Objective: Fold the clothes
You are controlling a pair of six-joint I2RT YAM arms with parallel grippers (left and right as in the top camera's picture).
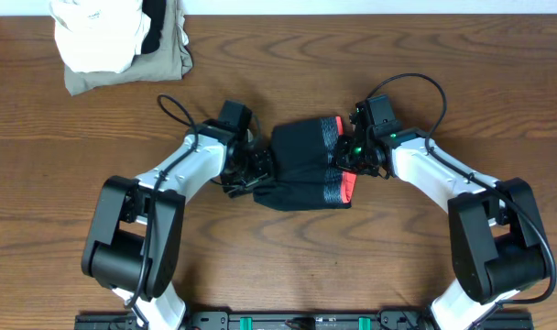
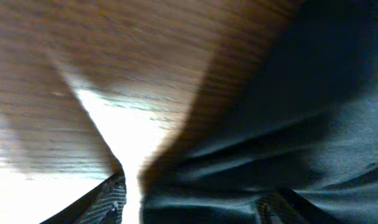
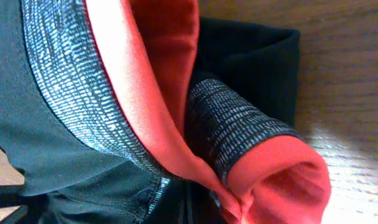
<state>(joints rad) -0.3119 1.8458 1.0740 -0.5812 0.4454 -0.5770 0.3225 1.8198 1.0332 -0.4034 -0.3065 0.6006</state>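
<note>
The clothes (image 1: 301,160) are a black garment folded into a compact bundle at the table's middle. Its grey waistband edged in red-orange (image 1: 344,188) lies at the right end. My left gripper (image 1: 258,167) is at the bundle's left edge. In the blurred left wrist view its fingers (image 2: 189,208) stand apart with black fabric (image 2: 288,124) between them, clear of the left finger. My right gripper (image 1: 349,154) is at the waistband end. In the right wrist view the red edge (image 3: 145,93) and the grey band (image 3: 64,87) bunch into the jaws (image 3: 239,211), which the fabric hides.
A white folded cloth (image 1: 95,32) lies on a khaki-olive folded garment (image 1: 169,62) at the far left corner of the wooden table (image 1: 425,55). Both arm bases stand at the near edge.
</note>
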